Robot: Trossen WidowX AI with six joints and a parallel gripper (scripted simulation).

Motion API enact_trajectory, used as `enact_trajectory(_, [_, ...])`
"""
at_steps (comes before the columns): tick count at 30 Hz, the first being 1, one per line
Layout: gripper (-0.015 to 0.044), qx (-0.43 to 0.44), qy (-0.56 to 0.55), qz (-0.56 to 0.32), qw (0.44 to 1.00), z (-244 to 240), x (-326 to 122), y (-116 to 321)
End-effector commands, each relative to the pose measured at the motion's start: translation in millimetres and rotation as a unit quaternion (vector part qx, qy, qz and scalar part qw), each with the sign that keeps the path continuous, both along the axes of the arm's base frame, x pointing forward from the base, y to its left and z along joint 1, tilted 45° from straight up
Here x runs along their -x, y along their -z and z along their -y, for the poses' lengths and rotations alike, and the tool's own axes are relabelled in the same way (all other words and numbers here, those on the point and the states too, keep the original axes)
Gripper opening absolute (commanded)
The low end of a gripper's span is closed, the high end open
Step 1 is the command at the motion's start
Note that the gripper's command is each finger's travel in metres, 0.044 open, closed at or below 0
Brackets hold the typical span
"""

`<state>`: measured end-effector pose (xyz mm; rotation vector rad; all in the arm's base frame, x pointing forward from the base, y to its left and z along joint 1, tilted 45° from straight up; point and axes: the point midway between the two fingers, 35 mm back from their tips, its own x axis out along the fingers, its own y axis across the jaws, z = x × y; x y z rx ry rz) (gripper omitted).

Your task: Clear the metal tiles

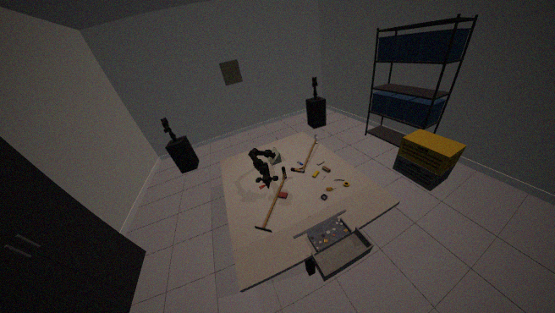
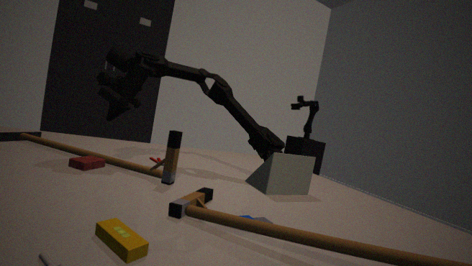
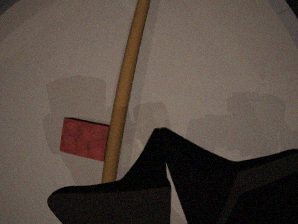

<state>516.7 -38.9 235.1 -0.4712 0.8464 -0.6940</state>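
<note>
The long scraper (image 1: 274, 202) (image 2: 108, 160) (image 3: 129, 63) lies flat on the table, its dark blade (image 1: 263, 228) pointing away from the arm. My gripper (image 1: 263, 182) (image 2: 112, 115) (image 3: 159, 133) is shut and empty, and hangs above the near end of the scraper's wooden handle without touching it. The steel bench plate (image 1: 312, 242) sits at the table's front edge with several small metal tiles (image 1: 327, 233) on it. The grey catch box (image 1: 364, 247) adjoins its far end, off the table.
A red block (image 1: 282, 194) (image 2: 86, 162) (image 3: 83, 137) lies against the scraper handle. A second long-handled tool (image 1: 309, 156) (image 2: 288, 234), a yellow block (image 1: 315, 173) (image 2: 121, 240), a white wedge (image 2: 284, 174) and small clutter lie on the table.
</note>
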Motion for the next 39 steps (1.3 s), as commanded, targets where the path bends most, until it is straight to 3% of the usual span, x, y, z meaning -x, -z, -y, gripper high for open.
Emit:
enact_trajectory(1, [0.0000, 0.000, 0.000, -0.005, 1.000, 8, -1, 8])
enact_trajectory(39, [0.0000, 0.003, -0.001, -0.004, 1.000, 64, -7, 61])
